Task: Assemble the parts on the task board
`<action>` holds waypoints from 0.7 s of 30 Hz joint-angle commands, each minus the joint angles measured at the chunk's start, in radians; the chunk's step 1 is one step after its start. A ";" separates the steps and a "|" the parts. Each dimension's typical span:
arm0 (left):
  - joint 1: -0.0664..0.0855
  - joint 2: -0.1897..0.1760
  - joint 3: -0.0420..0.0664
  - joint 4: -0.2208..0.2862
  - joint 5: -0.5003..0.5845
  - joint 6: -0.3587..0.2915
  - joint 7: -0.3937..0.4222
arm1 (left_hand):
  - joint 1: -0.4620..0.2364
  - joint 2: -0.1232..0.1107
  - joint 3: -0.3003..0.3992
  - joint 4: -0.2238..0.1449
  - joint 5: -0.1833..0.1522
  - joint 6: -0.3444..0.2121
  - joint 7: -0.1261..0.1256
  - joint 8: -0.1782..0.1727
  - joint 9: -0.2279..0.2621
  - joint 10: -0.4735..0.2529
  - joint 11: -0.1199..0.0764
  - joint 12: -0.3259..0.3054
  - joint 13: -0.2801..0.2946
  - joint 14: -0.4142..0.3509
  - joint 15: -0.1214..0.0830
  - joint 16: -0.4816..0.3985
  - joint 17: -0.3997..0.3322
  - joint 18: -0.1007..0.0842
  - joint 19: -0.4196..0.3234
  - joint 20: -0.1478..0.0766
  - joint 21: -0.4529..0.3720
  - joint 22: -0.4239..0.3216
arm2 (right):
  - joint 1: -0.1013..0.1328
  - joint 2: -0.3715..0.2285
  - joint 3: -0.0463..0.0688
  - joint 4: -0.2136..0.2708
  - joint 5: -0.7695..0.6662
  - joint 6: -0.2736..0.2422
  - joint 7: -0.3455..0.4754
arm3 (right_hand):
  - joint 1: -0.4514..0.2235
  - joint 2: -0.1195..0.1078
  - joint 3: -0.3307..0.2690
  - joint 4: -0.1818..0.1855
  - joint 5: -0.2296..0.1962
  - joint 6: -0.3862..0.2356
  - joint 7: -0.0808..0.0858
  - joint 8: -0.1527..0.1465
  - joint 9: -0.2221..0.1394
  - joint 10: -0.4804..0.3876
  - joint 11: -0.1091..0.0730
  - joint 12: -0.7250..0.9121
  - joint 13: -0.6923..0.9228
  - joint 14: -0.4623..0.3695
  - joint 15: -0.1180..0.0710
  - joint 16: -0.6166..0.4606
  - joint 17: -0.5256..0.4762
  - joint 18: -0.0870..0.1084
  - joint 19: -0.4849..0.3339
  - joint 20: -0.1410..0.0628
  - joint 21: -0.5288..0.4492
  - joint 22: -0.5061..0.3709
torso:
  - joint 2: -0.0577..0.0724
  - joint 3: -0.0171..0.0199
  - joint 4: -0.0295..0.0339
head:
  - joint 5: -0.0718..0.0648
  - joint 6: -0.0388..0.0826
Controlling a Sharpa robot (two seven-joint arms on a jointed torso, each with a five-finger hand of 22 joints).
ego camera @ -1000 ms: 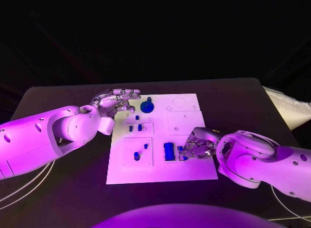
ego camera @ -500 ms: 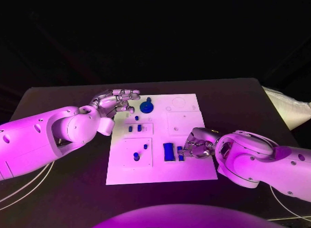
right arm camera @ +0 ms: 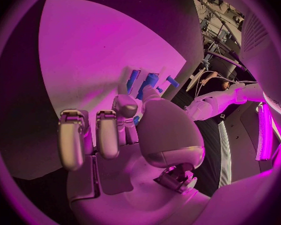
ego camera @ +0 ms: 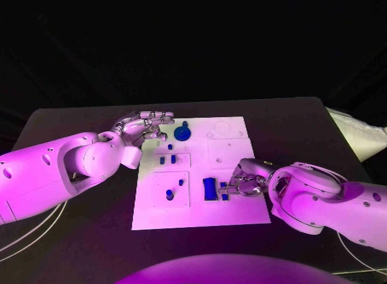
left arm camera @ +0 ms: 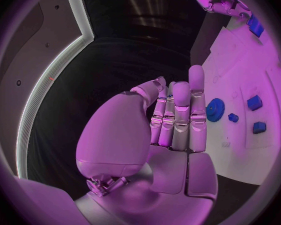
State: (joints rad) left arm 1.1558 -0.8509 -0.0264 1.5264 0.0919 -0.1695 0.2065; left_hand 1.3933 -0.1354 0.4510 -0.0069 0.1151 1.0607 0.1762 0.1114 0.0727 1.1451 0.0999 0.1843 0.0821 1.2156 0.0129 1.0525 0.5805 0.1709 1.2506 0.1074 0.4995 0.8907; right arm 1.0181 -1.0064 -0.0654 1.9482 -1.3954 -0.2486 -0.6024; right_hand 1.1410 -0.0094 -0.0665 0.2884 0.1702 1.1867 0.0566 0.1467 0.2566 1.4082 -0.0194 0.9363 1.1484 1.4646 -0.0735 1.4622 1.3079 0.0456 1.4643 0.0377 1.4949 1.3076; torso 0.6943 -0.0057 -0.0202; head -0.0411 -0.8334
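Nothing has shifted much since a second ago; both hands keep their places. On the white board, the right hand stays low near the right edge, fingers curled about a small blue piece beside the long blue block; whether it truly grips is unclear. Over the board's far left corner, the left hand holds nothing, fingers loosely bent, close to the blue gear.
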 commanded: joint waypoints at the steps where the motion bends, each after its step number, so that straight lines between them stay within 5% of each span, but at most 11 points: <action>1: 0.000 0.001 0.001 0.002 -0.003 0.021 0.002 | 0.000 0.011 0.000 -0.005 -0.003 -0.007 0.000 0.007 -0.001 -0.008 0.001 0.006 -0.001 -0.008 0.001 -0.003 -0.001 0.011 -0.002 0.002 -0.005 -0.001 | -0.001 -0.006 0.000 0.005 -0.023 0.005 0.006 | 0.001 -0.003 -0.010 -0.003 -0.005 0.007 0.000 0.001 0.003 0.007 0.001 0.000 0.002 0.078 -0.008 0.002 0.121 -0.017 0.044 -0.007 0.003 0.155 | 0.000 0.0007 -0.0003 | -0.001 0.002; 10: 0.000 0.003 0.001 -0.002 -0.003 0.019 0.005 | 0.000 0.011 0.000 -0.005 -0.003 -0.007 0.000 0.007 -0.001 -0.008 0.001 0.006 -0.001 -0.008 0.001 -0.003 -0.001 0.011 -0.002 0.002 -0.005 -0.001 | 0.008 -0.044 0.002 0.015 0.039 -0.062 0.086 | 0.079 0.000 -0.030 -0.022 0.025 -0.012 0.007 -0.009 0.006 -0.014 0.007 -0.054 -0.024 0.071 -0.004 -0.020 0.094 -0.011 0.030 -0.005 -0.012 0.134 | -0.004 0.0005 0.0009 | -0.005 0.009; 16: -0.002 0.009 0.000 -0.009 -0.003 0.008 0.019 | -0.004 0.011 -0.003 -0.004 -0.003 -0.008 0.001 0.007 -0.001 -0.010 0.002 0.008 -0.002 -0.009 0.001 -0.005 -0.005 0.010 -0.002 0.003 -0.006 -0.002 | 0.071 -0.077 0.003 -0.030 0.341 -0.131 0.313 | 0.168 0.010 -0.036 -0.055 0.060 -0.075 0.033 -0.044 -0.002 -0.078 0.027 -0.205 -0.114 0.053 0.011 -0.082 0.023 0.008 -0.016 0.006 -0.068 0.059 | -0.016 -0.0029 0.0032 | -0.010 0.020; 21: -0.009 0.019 0.000 -0.024 0.007 -0.030 0.063 | -0.027 0.005 -0.023 0.005 -0.001 -0.014 0.002 0.009 -0.002 -0.018 0.003 0.016 -0.003 -0.057 0.008 -0.046 -0.057 0.010 -0.027 0.007 -0.029 -0.014 | 0.128 -0.055 0.004 -0.138 0.650 -0.144 0.537 | 0.245 0.030 -0.038 -0.093 0.052 -0.122 0.054 -0.067 -0.010 -0.180 0.046 -0.455 -0.296 -0.002 0.028 -0.275 -0.181 0.049 -0.118 0.019 -0.210 -0.116 | -0.040 -0.0084 0.0032 | -0.014 0.037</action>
State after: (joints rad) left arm 1.1491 -0.8352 -0.0268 1.5060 0.0919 -0.1755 0.2195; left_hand 1.3767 -0.1283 0.4316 -0.0022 0.1151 1.0530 0.1769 0.1153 0.0715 1.1308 0.1034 0.1976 0.0796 1.1643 0.0198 1.0109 0.5278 0.1709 1.2277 0.1145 0.4731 0.8778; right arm 1.1388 -1.0703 -0.0626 1.8344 -1.0383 -0.3503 -0.2964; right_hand 1.3796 0.0188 -0.1042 0.1991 0.2287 1.0682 0.1101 0.0810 0.2469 1.2337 0.0253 0.4929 0.8631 1.4607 -0.0475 1.2018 1.1406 0.0852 1.3533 0.0568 1.2946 1.2022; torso 0.6729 -0.0099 -0.0169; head -0.0541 -0.8045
